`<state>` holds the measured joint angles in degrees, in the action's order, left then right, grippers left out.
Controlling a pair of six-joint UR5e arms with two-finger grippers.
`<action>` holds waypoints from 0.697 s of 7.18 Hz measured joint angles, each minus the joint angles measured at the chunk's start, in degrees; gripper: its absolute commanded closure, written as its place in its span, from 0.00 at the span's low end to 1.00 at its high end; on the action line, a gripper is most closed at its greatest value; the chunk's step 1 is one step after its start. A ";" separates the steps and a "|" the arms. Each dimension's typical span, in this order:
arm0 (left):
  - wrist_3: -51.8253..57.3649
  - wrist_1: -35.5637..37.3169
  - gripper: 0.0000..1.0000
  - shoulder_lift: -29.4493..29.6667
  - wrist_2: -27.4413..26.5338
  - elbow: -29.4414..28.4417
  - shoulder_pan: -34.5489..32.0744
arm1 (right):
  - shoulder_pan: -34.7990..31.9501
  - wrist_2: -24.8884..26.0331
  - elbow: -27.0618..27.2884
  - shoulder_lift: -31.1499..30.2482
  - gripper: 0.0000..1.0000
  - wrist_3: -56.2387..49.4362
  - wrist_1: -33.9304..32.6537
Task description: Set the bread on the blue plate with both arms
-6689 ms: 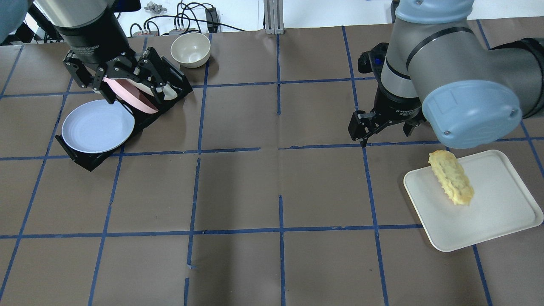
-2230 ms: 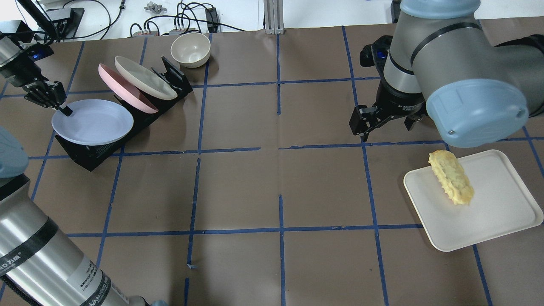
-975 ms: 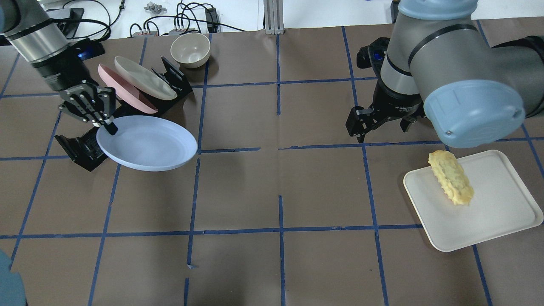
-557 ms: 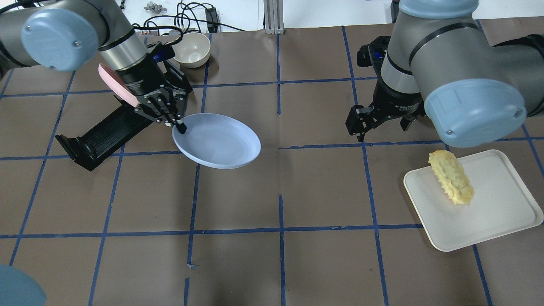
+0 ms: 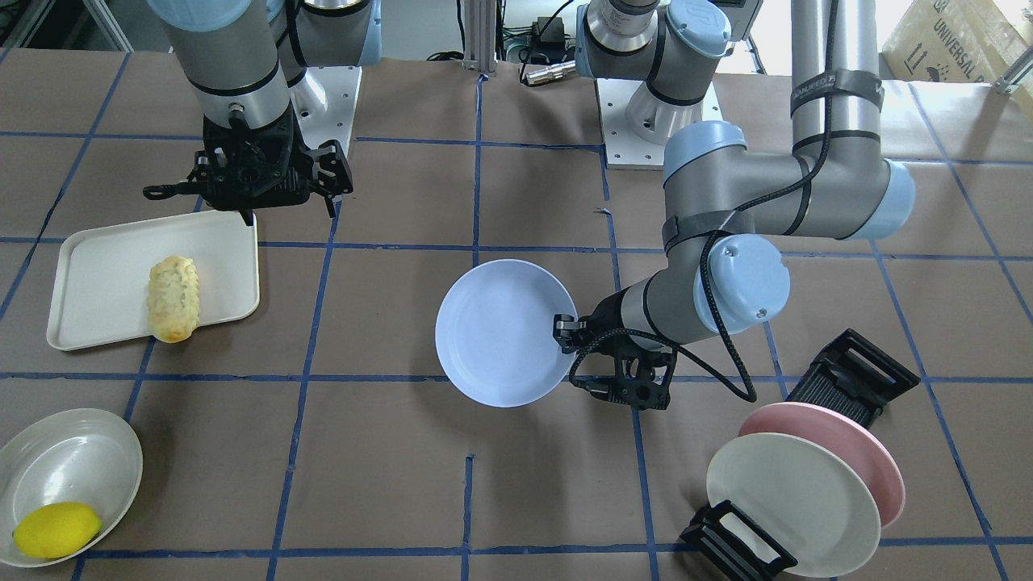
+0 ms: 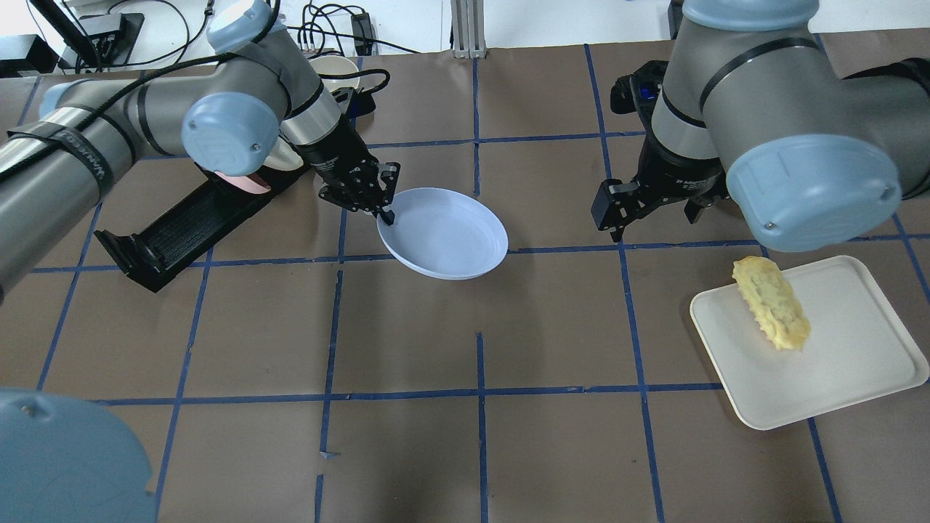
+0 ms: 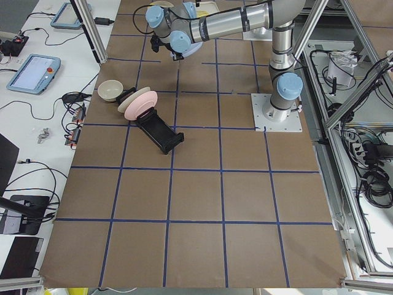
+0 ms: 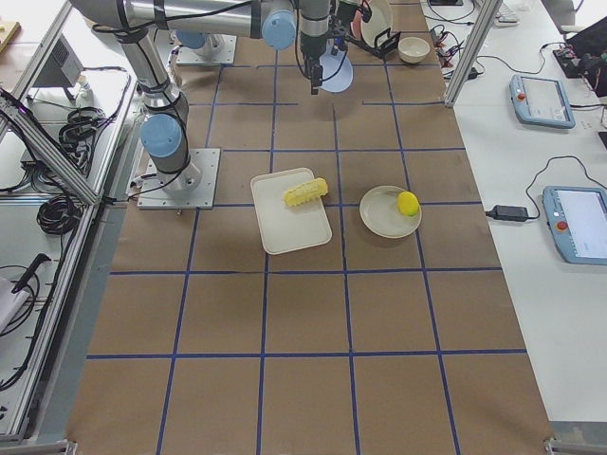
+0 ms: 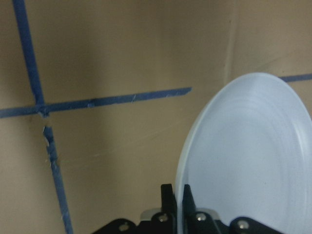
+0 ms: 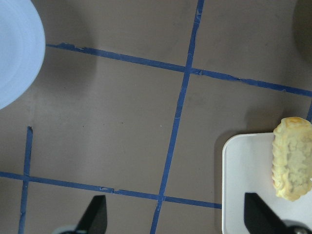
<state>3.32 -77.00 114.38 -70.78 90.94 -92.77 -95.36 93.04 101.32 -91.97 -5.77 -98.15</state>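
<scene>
The blue plate [image 6: 443, 232] hangs slightly tilted over the table's middle, clear of the rack. My left gripper [image 6: 385, 216] is shut on its rim, as the left wrist view shows [image 9: 178, 195]. The plate also shows in the front view [image 5: 500, 331] and the left wrist view [image 9: 248, 161]. The bread [image 6: 771, 303] lies on the left edge of a cream-white tray [image 6: 857, 363] at the right. My right gripper [image 6: 654, 225] is open and empty. It hovers beside the tray's far corner, apart from the bread [image 10: 292, 163].
A black plate rack [image 6: 182, 225] lies at the far left with a pink plate [image 5: 839, 436] and a cream plate [image 5: 791, 500] in it. A cream bowl [image 6: 330, 69] stands behind the left arm. A lemon [image 5: 56, 528] sits in a pale dish [image 5: 73, 468].
My left gripper took the blue plate by its rim, lifted it off the rack and carried it right to the table's middle. The right arm and the bread have stayed put.
</scene>
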 measured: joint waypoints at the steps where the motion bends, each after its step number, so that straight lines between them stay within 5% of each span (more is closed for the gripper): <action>1: -0.16 2.90 0.94 1.39 0.17 0.06 -1.03 | 0.00 0.02 0.05 -0.05 0.00 -0.02 0.06; 2: -0.38 5.88 0.68 2.30 0.39 0.12 -2.09 | 0.00 0.03 0.08 -0.08 0.00 -0.02 0.11; 3: -0.52 8.08 0.08 2.94 0.61 0.54 -2.68 | 0.00 0.03 0.10 -0.08 0.00 -0.03 0.12; 5: -0.92 9.86 0.00 2.81 0.54 1.49 -2.88 | -0.10 -0.03 0.17 -0.04 0.00 -0.03 0.05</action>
<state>2.40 -67.15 117.19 -70.24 92.43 -95.65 -95.46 93.02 101.49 -92.02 -5.80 -98.10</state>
